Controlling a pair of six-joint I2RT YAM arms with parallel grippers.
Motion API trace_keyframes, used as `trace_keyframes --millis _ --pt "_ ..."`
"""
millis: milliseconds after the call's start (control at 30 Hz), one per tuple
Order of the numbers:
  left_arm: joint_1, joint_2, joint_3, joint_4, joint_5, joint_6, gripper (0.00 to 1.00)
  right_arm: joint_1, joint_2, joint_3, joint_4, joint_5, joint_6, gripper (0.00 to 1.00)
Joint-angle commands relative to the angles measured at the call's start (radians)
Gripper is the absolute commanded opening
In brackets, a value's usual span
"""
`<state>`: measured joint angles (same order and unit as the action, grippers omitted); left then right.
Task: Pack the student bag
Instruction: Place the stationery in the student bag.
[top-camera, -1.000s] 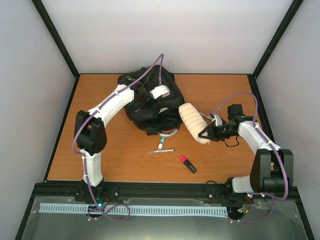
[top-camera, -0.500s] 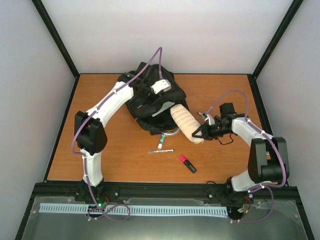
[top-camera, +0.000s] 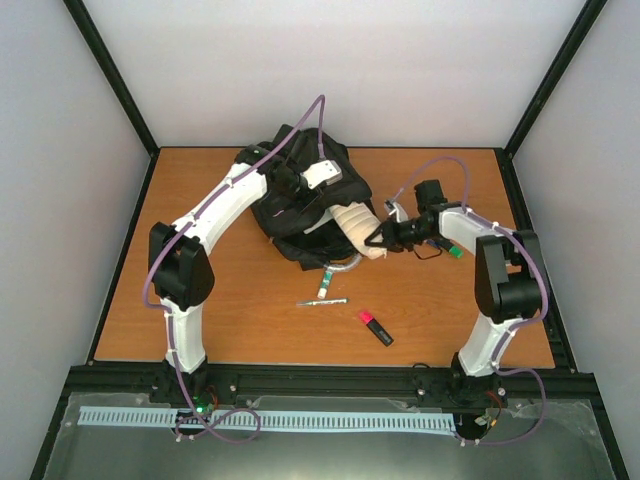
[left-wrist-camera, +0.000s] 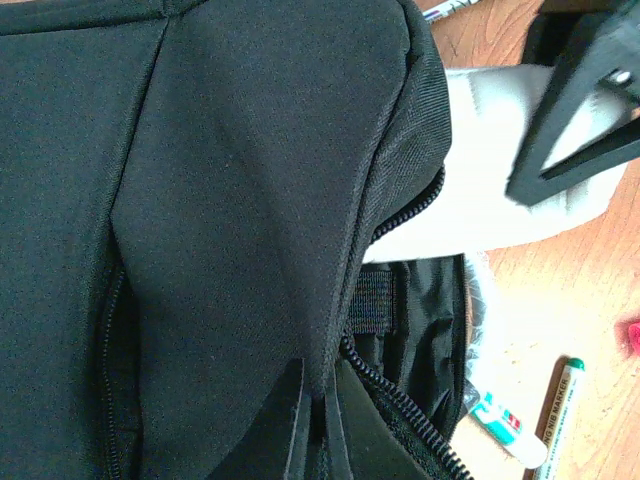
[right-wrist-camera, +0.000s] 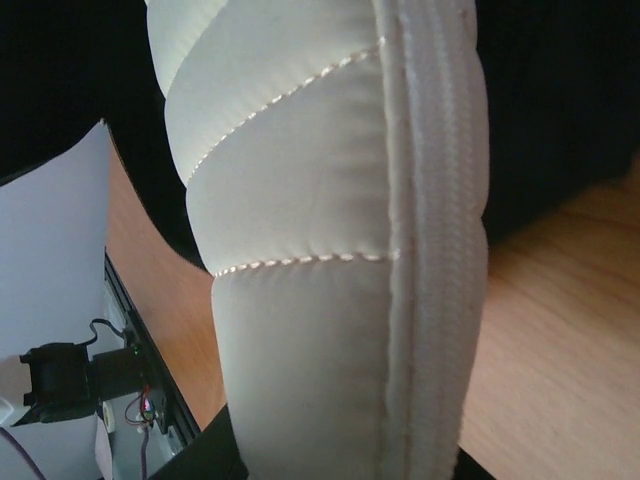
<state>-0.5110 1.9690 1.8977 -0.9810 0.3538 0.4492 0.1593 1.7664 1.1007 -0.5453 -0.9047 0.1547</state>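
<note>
- Since a second ago, the right gripper (top-camera: 380, 238) has swung in from the right and carried the cream quilted pouch (top-camera: 352, 222) to the student bag (top-camera: 300, 215). The pouch's far end now sits in the bag's mouth.
- The student bag lies slumped at the back centre of the table (top-camera: 200, 200), with its opening turned toward the right arm.
- It looks like limp, light cloth, so I judge the mouth would collapse unless held up. The edge beside the zipper is the sensible place to grip.
- The left gripper (left-wrist-camera: 318, 400) does that, pinched tight on a fold of the upper flap right by the zipper.
- The right gripper clamps the pouch's near end, jaws narrowly apart around it. The padding looks squashy and could buckle if shoved.
- Near the bag's front lie a green marker (top-camera: 322, 285) and a pen (top-camera: 322, 301). A pink highlighter (top-camera: 375, 327) lies further out, and all three are unpacked.
</note>
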Motion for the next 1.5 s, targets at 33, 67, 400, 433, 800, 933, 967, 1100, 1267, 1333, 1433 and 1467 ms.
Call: trace_keyframes --millis 33,67,400,433,800,933,967,1100,1267,1333,1433,1467 --pt "-0.004 -0.054 0.048 0.003 0.038 0.029 0.01 0.073 0.093 0.107 0.085 0.0 0.073 0.04" --pt "-0.004 -0.056 0.047 0.002 0.039 0.029 0.01 0.075 0.111 0.125 0.088 0.004 0.081 0.04" --pt "-0.004 -0.07 0.023 0.0 0.039 0.036 0.01 0.12 0.171 0.217 0.08 0.038 0.05 0.4" --pt "-0.004 -0.069 0.023 -0.001 0.041 0.034 0.01 0.12 0.157 0.208 0.062 0.066 0.027 0.46" --pt "-0.004 -0.088 -0.026 -0.009 0.069 0.037 0.01 0.113 -0.039 0.09 -0.047 0.225 -0.18 0.73" --pt "-0.004 -0.092 -0.037 -0.009 0.078 0.037 0.01 0.113 -0.075 0.046 -0.044 0.188 -0.198 0.76" --pt "-0.004 -0.091 -0.037 -0.009 0.079 0.038 0.01 0.113 -0.078 0.044 -0.05 0.19 -0.208 0.79" --pt "-0.004 -0.093 -0.039 -0.009 0.087 0.037 0.01 0.112 -0.071 0.043 -0.051 0.19 -0.23 0.85" --pt "-0.004 -0.092 -0.039 -0.012 0.093 0.041 0.01 0.13 -0.018 0.107 -0.06 0.137 -0.231 0.86" --pt "-0.005 -0.091 -0.036 -0.017 0.093 0.05 0.01 0.131 -0.004 0.146 -0.086 0.182 -0.252 0.87" --pt "-0.004 -0.091 -0.032 -0.03 0.105 0.061 0.01 0.127 0.003 0.196 -0.134 0.264 -0.319 0.91" --pt "-0.004 -0.093 -0.032 -0.035 0.109 0.065 0.01 0.121 0.002 0.209 -0.151 0.273 -0.341 0.92"
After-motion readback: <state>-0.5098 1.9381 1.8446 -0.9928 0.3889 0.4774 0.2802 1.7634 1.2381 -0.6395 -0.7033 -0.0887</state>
